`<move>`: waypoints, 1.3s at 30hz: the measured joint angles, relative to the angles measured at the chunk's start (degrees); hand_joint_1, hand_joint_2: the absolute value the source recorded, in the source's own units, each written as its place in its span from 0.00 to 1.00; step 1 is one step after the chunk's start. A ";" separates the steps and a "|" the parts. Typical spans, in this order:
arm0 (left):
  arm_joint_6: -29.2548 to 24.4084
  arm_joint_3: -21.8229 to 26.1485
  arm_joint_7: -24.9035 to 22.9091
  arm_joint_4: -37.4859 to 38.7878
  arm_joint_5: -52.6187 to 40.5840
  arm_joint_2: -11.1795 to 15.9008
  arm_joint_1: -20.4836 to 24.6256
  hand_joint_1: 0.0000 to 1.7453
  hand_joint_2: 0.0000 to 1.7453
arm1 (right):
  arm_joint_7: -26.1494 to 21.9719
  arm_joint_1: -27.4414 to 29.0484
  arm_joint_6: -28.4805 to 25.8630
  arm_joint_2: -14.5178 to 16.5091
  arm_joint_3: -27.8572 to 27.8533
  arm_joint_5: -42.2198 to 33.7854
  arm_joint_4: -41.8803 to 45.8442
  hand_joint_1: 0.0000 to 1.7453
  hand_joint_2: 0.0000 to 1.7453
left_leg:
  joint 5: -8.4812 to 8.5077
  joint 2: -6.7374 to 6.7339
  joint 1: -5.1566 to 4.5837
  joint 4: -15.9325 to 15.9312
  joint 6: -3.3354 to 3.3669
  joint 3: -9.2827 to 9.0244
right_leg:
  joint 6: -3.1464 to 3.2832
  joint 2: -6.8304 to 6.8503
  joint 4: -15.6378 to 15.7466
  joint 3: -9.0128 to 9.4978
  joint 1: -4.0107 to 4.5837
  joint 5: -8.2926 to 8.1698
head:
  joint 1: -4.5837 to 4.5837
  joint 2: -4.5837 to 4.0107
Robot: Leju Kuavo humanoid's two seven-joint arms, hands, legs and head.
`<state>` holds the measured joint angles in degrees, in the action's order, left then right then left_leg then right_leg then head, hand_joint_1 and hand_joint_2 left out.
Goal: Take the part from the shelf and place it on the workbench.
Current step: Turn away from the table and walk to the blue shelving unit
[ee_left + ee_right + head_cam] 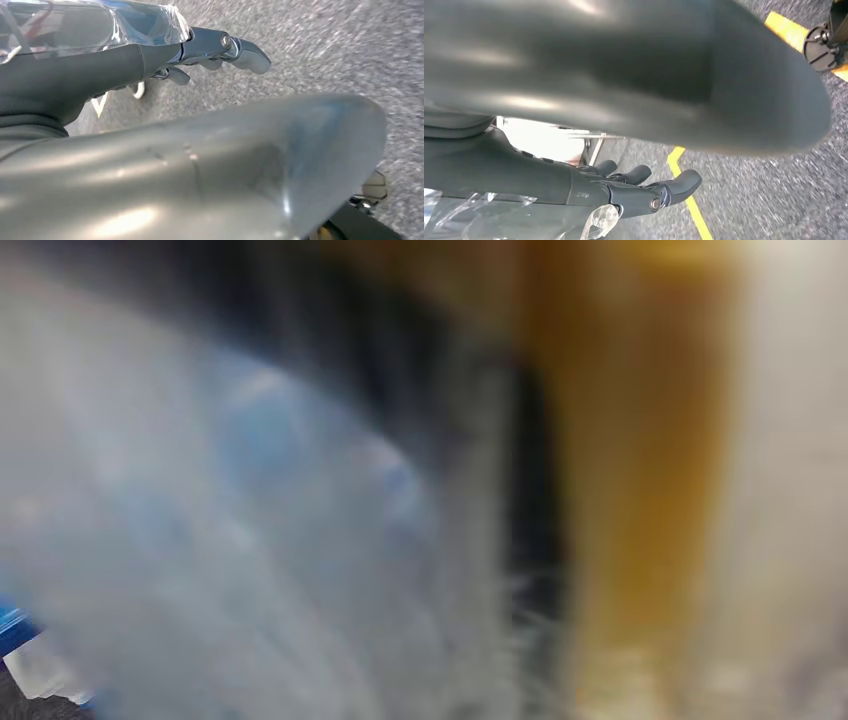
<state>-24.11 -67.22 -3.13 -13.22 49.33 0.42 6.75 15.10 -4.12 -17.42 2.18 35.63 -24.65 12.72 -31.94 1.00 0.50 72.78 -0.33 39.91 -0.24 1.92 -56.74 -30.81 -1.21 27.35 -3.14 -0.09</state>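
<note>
Clear crinkled plastic film — a covering on the robot's own hands, seen on the back of the left hand (150, 55) in the left wrist view and against the right hand (614, 192) in the right wrist view, where the film (524, 220) bunches near the fingers. Position: on the backs of the hands, over grey speckled floor (325, 45) with a yellow line (686, 195); not on any workbench. Hands: both lie with fingers extended over open floor, not curled, with no load against them. Head view: blurred pale bulk with blue tints, something close under the camera that I cannot make out. Handling, by judgement — film slick and yielding; the part itself not made out, so its weight, stiffness and best hold unknown. Labels, brands, writing: none legible.
</note>
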 joint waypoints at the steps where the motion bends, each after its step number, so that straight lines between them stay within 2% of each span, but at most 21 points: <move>1: 0.00 -0.01 0.00 0.00 0.00 0.00 -0.10 0.00 0.00 | 0.00 -0.01 0.00 -0.02 0.00 0.00 0.00 0.00 0.00 | 0.76 -0.12 -0.03 -0.47 0.14 -0.25 | 0.01 0.59 0.00 0.09 0.07 0.09 | -0.02 0.00; 4: 0.00 -0.01 0.01 0.00 -0.01 0.07 -0.03 0.00 0.00 | -0.01 -0.06 0.00 0.03 0.00 0.00 0.01 0.00 0.00 | 5.96 -2.64 -0.81 -12.04 1.57 -6.19 | -0.16 2.34 0.02 0.69 0.36 0.47 | -0.05 0.00; 5: 0.00 0.00 0.01 -0.01 -0.02 0.09 0.10 0.00 0.00 | -0.02 -0.06 0.00 0.06 0.00 0.00 0.01 0.00 0.00 | 6.97 -3.77 -1.19 -15.29 2.09 -7.82 | -0.35 2.78 0.06 0.89 0.44 0.63 | -0.05 0.00; 7: 0.00 0.01 0.01 -0.01 -0.02 0.15 0.23 0.00 0.00 | -0.02 -0.17 0.00 0.14 0.00 0.00 0.01 0.00 0.00 | 7.32 -4.60 -1.73 -17.54 2.63 -8.74 | -0.84 3.69 0.20 1.25 0.48 0.88 | -0.03 0.00; 9: 0.00 -0.01 0.01 0.00 -0.01 0.14 0.05 0.00 0.00 | -0.03 -0.44 0.00 0.16 0.00 0.00 0.02 0.00 0.00 | 7.68 -3.47 -1.58 -18.27 2.78 -8.99 | -1.39 4.07 0.36 1.80 0.40 1.09 | -0.04 0.00; 11: 0.00 -0.02 -0.02 0.00 -0.01 0.11 -0.05 0.00 0.00 | -0.03 -0.53 0.01 0.16 0.01 -0.02 0.03 0.00 0.00 | 8.26 -2.28 -0.96 -19.24 3.05 -9.65 | -1.87 1.87 -2.09 1.08 0.42 2.86 | 0.05 -0.01; 13: 0.00 -0.02 -0.04 0.00 -0.02 0.09 0.10 0.00 0.00 | -0.04 -0.31 0.01 0.11 0.02 -0.04 0.01 0.00 0.00 | 8.54 -0.92 -0.55 -19.54 3.21 -9.94 | -2.12 -0.84 -9.09 -2.25 0.38 6.48 | 0.22 -0.01; 15: 0.00 -0.02 -0.04 0.00 -0.02 0.08 0.14 0.00 0.00 | -0.02 -0.09 0.01 0.07 0.02 -0.07 -0.01 0.00 0.00 | 8.55 0.61 -0.40 -19.50 3.19 -9.98 | -2.40 -1.49 -15.13 -5.55 0.23 8.25 | 0.32 -0.01; 17: 0.00 -0.02 -0.06 0.00 -0.04 0.05 0.00 0.00 0.00 | 0.00 -0.01 0.02 0.04 0.03 -0.09 -0.02 0.00 0.00 | 8.37 2.23 -0.06 -19.29 2.90 -10.12 | -2.85 -1.74 -13.00 -5.21 -0.10 5.44 | 0.33 -0.01; 20: -0.02 -0.02 -0.11 0.00 -0.13 0.12 -0.03 0.00 0.00 | -0.02 0.07 0.03 0.07 0.06 -0.20 -0.02 0.00 0.00 | 7.50 4.45 0.32 -18.10 1.62 -9.84 | -3.51 -4.34 -2.21 -0.78 -0.88 0.01 | 0.42 0.00; 22: -0.04 -0.02 -0.14 0.00 -0.17 0.19 -0.05 0.00 0.00 | -0.04 -0.03 0.03 0.14 0.10 -0.33 -0.02 0.00 0.00 | 7.12 5.28 0.27 -17.72 0.92 -9.41 | -2.80 -5.04 -0.42 -0.05 -0.82 -0.14 | 0.50 -0.01; 23: -0.05 -0.02 -0.15 0.00 -0.17 0.19 -0.10 0.00 0.00 | -0.04 -0.13 0.03 0.14 0.14 -0.37 -0.02 0.00 0.00 | 7.13 5.65 0.39 -17.76 0.74 -9.33 | -2.13 -4.43 -0.39 -0.06 -0.76 -0.19 | 0.50 -0.01; 24: -0.06 -0.02 -0.15 0.00 -0.17 0.19 -0.17 0.00 0.00 | -0.02 -0.25 0.02 0.13 0.17 -0.37 -0.02 0.00 0.00 | 7.11 5.48 0.51 -17.70 0.61 -9.25 | -1.67 -3.89 -0.37 -0.03 -0.69 -0.23 | 0.45 -0.01; 26: -0.06 -0.03 -0.15 0.00 -0.17 0.19 -0.16 0.00 0.00 | 0.00 -0.25 0.03 0.12 0.22 -0.38 -0.02 0.00 0.00 | 5.71 3.18 0.55 -15.06 0.29 -8.03 | -0.86 -2.86 -0.27 0.01 -0.68 -0.28 | 0.25 0.00; 28: -0.08 -0.04 -0.15 0.00 -0.17 0.20 0.03 0.00 0.00 | 0.00 -0.12 0.04 0.13 0.25 -0.39 -0.02 0.00 0.00 | 2.19 0.47 0.43 -7.76 -0.03 -4.38 | -0.34 -1.70 -0.24 0.03 -0.58 -0.15 | 0.03 0.00; 30: -0.07 -0.04 -0.15 0.00 -0.14 0.21 0.03 0.00 0.00 | 0.00 -0.02 0.04 0.13 0.28 -0.39 -0.02 0.00 0.00 | -0.34 -0.08 0.46 -0.49 -0.18 -0.54 | -0.10 -0.35 -0.24 0.09 -0.44 0.07 | -0.08 0.00; 31: -0.06 -0.04 -0.18 0.00 -0.09 0.21 -0.06 0.00 0.00 | 0.00 -0.01 0.04 0.12 0.28 -0.39 -0.02 0.00 0.00 | -0.11 -0.14 0.46 0.41 -0.08 0.07 | -0.06 0.28 -0.24 0.19 -0.35 0.20 | -0.10 0.00; 33: -0.05 -0.04 -0.22 0.00 -0.01 0.21 -0.15 0.00 0.00 | 0.00 -0.03 0.04 0.13 0.30 -0.39 -0.02 0.00 0.00 | 3.19 -0.82 0.10 -4.85 0.68 -2.32 | -0.09 1.53 -0.22 0.60 -0.04 0.49 | -0.14 -0.01; 35: -0.05 -0.04 -0.24 0.00 -0.01 0.29 0.03 0.00 0.00 | -0.01 -0.05 0.04 0.26 0.32 -0.38 -0.02 0.00 0.00 | 6.63 -3.71 -0.94 -13.31 2.32 -6.44 | -0.29 2.76 -0.15 1.16 0.28 0.86 | -0.12 -0.01; 37: -0.06 -0.04 -0.23 0.00 -0.01 0.38 0.25 0.00 0.00 | -0.01 -0.10 0.05 0.41 0.33 -0.38 -0.02 0.00 0.00 | 7.57 -5.55 -1.77 -16.99 3.42 -8.07 | -0.74 3.92 0.02 1.63 0.32 1.19 | -0.10 -0.01; 39: -0.06 -0.04 -0.24 0.00 0.03 0.46 0.22 0.00 0.00 | -0.02 -0.26 0.04 0.55 0.33 -0.45 0.00 0.00 0.00 | 7.82 -4.39 -1.76 -17.78 3.62 -8.40 | -1.34 5.08 0.55 2.29 0.33 1.37 | -0.13 -0.01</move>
<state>-24.17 -67.26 -3.37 -13.22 49.35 0.88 6.98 15.08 -4.38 -17.38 2.73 35.95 -25.10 12.72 -24.13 -3.39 -1.26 55.00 3.29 31.51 -1.58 6.99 -56.20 -28.52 -0.88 28.72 -3.26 -0.09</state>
